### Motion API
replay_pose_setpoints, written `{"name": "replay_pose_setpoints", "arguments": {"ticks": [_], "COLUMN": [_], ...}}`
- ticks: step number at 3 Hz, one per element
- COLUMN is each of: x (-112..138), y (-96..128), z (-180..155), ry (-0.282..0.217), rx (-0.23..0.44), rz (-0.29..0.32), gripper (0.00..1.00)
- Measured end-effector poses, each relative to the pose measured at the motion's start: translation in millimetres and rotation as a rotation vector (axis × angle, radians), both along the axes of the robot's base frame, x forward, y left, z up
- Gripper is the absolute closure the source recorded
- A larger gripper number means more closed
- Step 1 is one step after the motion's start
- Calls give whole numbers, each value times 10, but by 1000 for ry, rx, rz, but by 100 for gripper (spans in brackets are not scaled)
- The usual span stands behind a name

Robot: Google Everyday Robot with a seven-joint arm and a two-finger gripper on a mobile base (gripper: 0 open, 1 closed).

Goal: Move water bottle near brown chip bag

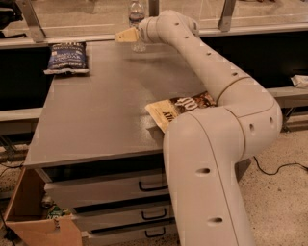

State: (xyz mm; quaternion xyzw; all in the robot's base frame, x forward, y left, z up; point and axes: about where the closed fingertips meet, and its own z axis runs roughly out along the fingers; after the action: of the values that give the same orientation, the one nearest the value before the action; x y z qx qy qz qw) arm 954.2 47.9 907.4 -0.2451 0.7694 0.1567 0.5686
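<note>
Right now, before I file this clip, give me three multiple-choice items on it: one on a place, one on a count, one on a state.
1. Where is the water bottle?
A. At the far edge of the table
B. In a drawer
C. On the floor

2. How many chip bags lie on the table?
A. One
B. Two
C. Four

3. How is the water bottle placed?
A. Upright
B. On its side
C. Upside down

Answers:
1 A: it stands at the table's far edge, with the gripper right beside it.
2 B: the blue chip bag lies at the far left and the brown chip bag at the near right, partly hidden by the arm.
3 A: its neck is on top.
</note>
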Motion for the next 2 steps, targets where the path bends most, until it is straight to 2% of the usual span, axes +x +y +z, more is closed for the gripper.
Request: {"name": "replay_pose_setpoints", "arguments": {"ticks": [1, 2], "x": [102, 121], "y": [-129, -152], "z": [-75, -81], "ry": [12, 17], "rx": [0, 8], "rz": [-41, -34], "gripper": [19, 41]}}
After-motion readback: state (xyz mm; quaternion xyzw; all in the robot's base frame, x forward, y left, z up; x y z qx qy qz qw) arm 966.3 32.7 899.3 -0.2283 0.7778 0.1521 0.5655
